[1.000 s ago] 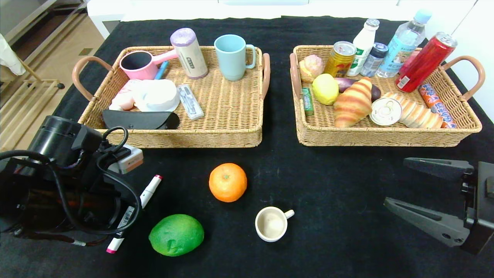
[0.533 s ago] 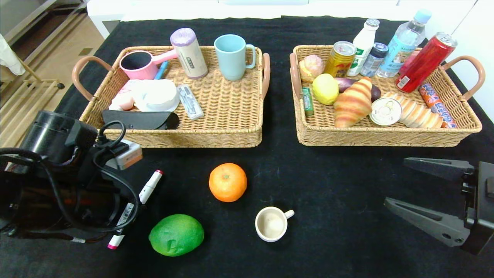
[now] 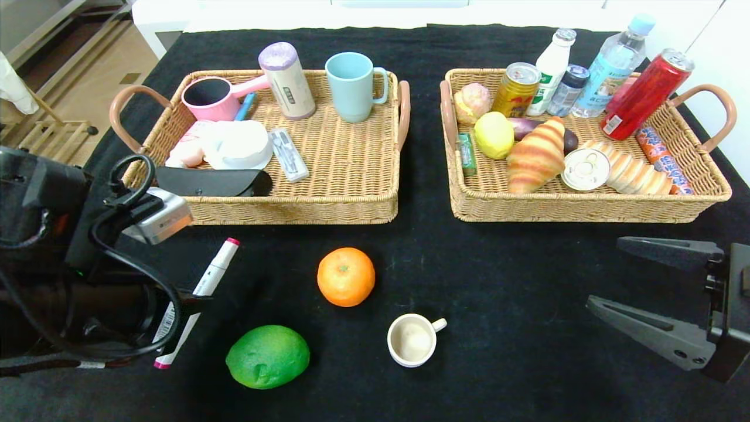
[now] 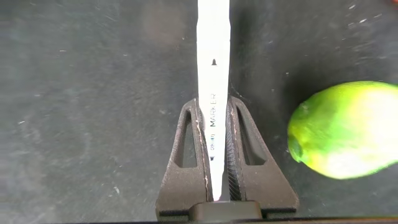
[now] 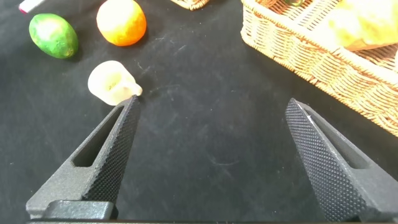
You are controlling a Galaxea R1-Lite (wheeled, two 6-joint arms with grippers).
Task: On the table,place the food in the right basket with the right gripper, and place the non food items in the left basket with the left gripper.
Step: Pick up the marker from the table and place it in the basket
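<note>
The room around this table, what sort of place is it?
Probably an indoor test room, not a kitchen: a black-covered table, two wicker baskets of sorted goods, and wooden flooring beside it.

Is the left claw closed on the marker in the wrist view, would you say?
Yes, the left claw has both fingers pressed against the white marker running between them.

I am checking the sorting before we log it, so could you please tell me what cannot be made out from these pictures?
- Marker: in the head view the left arm covers its middle.
- Green fruit: cut off by the left wrist view's edge.
- Purple item in the right basket: hidden behind the croissant, head view.
- Right gripper: open; body cut off.
</note>
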